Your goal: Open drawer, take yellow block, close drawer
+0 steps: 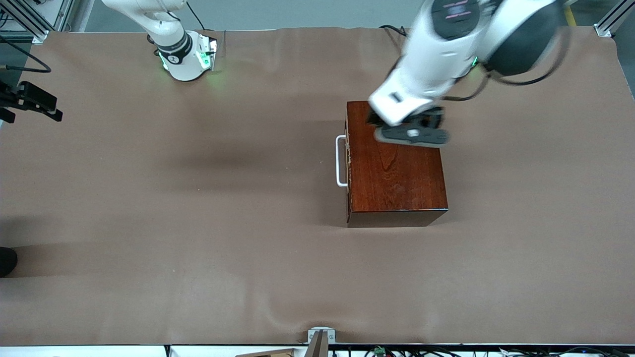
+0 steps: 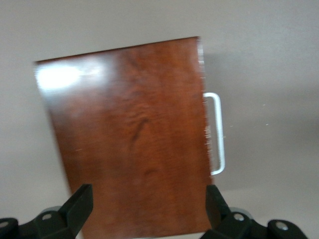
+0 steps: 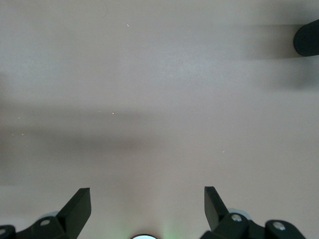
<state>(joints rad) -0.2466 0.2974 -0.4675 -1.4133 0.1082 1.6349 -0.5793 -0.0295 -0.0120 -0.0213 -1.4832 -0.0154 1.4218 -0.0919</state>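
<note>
The wide brown-covered desk [image 1: 198,223] carries one thing: a glossy reddish-brown wooden box [image 1: 394,168], lying toward the left arm's end. Its drawer [image 1: 348,163] is fully shut, the dark front facing the right arm's end, with the white U-shaped bar handle [image 1: 341,161] standing proud of it. The small yellow block is nowhere in view; presumably it sits inside, so the opening step has not begun.

The left gripper [image 2: 149,209] hangs over the top of the box, near the edge toward the robots' bases, with its black fingers [image 2: 79,204] spread wide apart and holding nothing. The right gripper [image 3: 147,209] waits up by its own base over bare desk, its fingers likewise apart and empty.

The main risk, as I judge it, is the box itself. It looks free-standing and the cover smooth, so a pull on the handle may drag the whole box along instead of sliding the drawer out, unless something braces it. A second risk is the approach: the left gripper is over the lid rather than the handle, and a careless descent could strike the glossy top. Last, the thin bar offers little to grip, so the fingers may slip off it.
</note>
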